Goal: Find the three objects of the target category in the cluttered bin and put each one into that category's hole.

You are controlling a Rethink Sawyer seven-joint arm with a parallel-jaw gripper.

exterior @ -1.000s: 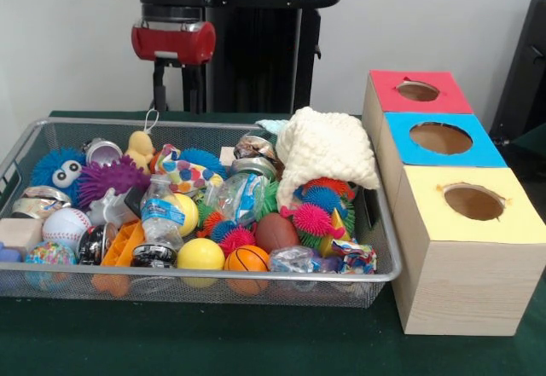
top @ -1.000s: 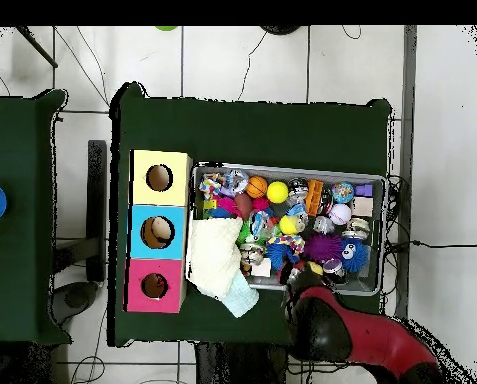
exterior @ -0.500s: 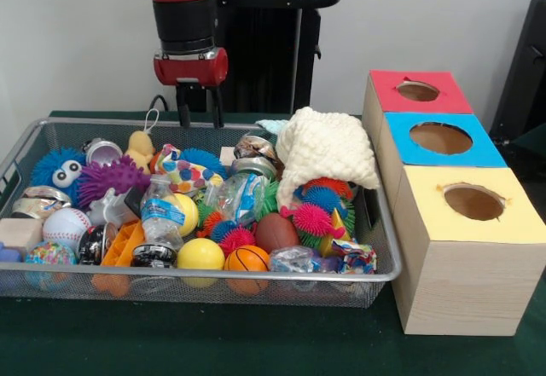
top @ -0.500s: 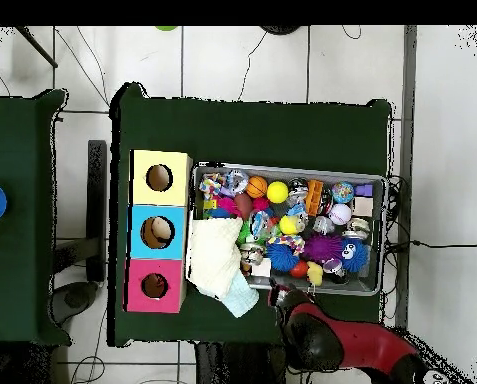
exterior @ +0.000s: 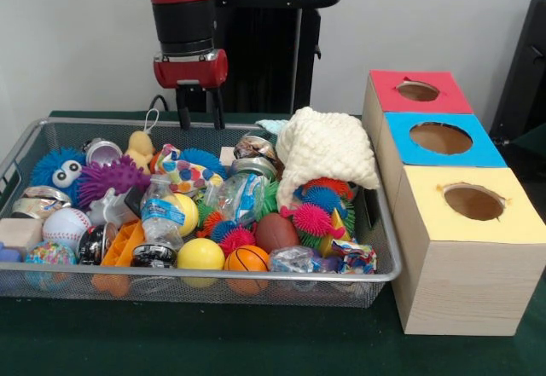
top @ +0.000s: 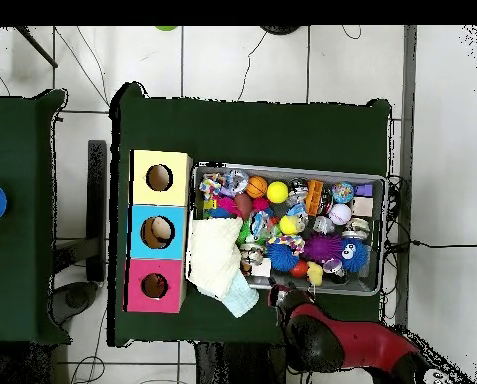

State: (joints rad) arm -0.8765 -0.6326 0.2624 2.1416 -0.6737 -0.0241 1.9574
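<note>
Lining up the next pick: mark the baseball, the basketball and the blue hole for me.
baseball (exterior: 66, 225), front view, middle of its white face.
basketball (exterior: 246, 260), front view, centre of its orange side.
blue hole (exterior: 441, 138), front view, inside the opening of the blue-topped box.

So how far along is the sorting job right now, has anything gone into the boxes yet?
Nothing looks done: the red, blue and yellow holes show nothing inside, though their depths are hidden. Nothing is in hand: the hand hangs open and empty above the far rim of the wire bin. Left: all three picks from a bin still packed with toys, partly under the cream knitted cloth.
</note>
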